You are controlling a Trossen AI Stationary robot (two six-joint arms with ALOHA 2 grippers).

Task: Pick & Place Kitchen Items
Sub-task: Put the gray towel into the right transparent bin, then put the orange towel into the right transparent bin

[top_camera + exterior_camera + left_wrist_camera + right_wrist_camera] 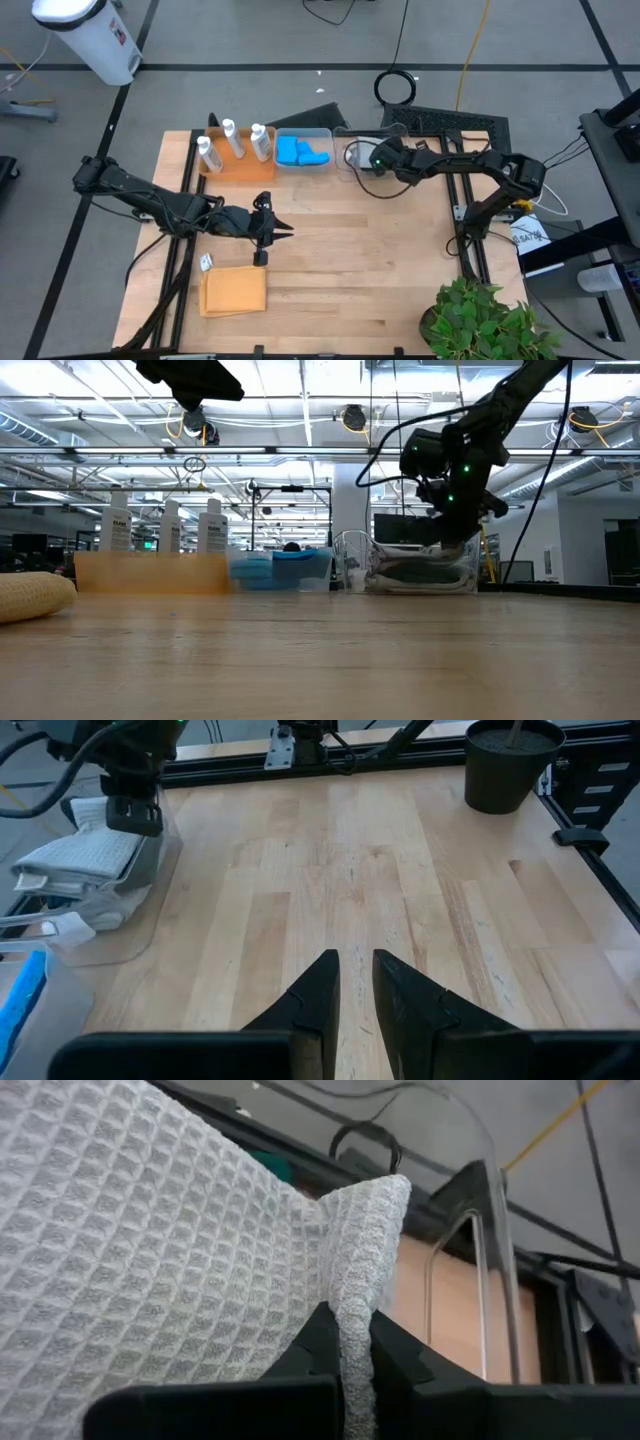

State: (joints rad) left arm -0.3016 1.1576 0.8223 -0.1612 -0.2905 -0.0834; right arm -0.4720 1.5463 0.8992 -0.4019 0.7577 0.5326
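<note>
The grey cloth (150, 1240) sits in the clear bin (368, 158) at the table's far edge, 1 fold pinched between the right gripper (352, 1342) fingers, which are clamped tight on it, probably about to let it go there. The left gripper (281, 232) hovers over bare table near the middle, its fingers nearly together and empty, seemingly waiting. An orange cloth (235, 291) lies flat near the front. 3 bottles (233, 142) stand on the tray (240, 169); sponges (300, 153) fill the neighbouring bin (305, 133).
</note>
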